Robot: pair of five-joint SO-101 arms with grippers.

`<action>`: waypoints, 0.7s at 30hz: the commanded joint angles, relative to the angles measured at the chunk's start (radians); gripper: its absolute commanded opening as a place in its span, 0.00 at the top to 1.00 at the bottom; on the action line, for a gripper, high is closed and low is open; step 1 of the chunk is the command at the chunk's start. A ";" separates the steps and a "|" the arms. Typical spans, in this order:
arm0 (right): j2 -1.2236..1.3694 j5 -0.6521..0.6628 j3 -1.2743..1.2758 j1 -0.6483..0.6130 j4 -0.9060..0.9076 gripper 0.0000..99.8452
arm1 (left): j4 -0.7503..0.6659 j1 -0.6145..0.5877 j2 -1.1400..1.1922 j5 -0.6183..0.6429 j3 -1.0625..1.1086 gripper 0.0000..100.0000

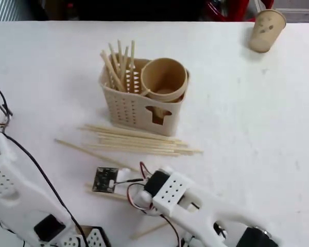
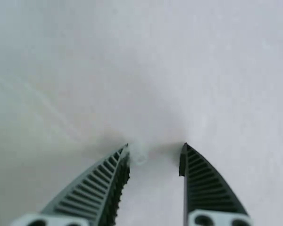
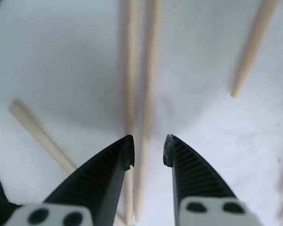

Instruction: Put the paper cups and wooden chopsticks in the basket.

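The white counter (image 1: 257,128) takes up nearly everything from where I stand. Past its far edge the room goes dark, with something red (image 1: 227,7) showing at the back right.

The basket (image 1: 131,110), pale and perforated, stands near the middle of the counter. One paper cup (image 1: 165,77) sits in its right half, mouth up. A bunch of chopsticks (image 1: 118,64) stands on end in the left half, fanning out above the rim. A second cup (image 1: 266,31) stands well apart, at the far right edge of the counter. Just in front of the basket a loose row of chopsticks (image 1: 139,141) lies flat, with a single stick (image 1: 87,151) angled off to its left.

The right arm (image 1: 195,200) comes in from the near edge, with its small camera board (image 1: 105,179) over more sticks. The right gripper (image 3: 147,150) is low over the surface with its fingers (image 3: 108,183) parted. One stick (image 3: 149,70) runs through the gap, unpinched as far as I can see, and another lies just beside it.

The left arm (image 1: 15,195) is at the near left corner. The left gripper (image 2: 154,149) is over bare counter, fingers released and holding nothing.
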 commanded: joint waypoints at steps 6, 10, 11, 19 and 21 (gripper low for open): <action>0.128 0.025 -0.014 0.022 -0.071 0.91 | -0.028 -0.047 0.041 -0.009 -0.031 0.82; 0.137 0.035 -0.054 0.127 -0.071 0.98 | -0.028 -0.047 0.041 -0.009 -0.031 0.82; 0.133 0.049 -0.068 0.162 -0.068 0.98 | -0.028 -0.047 0.041 -0.009 -0.031 0.82; 0.139 0.203 -0.221 0.441 -0.067 0.98 | -0.026 -0.047 0.041 -0.009 -0.031 0.82; 0.139 0.261 -0.232 0.476 -0.067 0.98 | -0.026 -0.047 0.041 -0.009 -0.031 0.82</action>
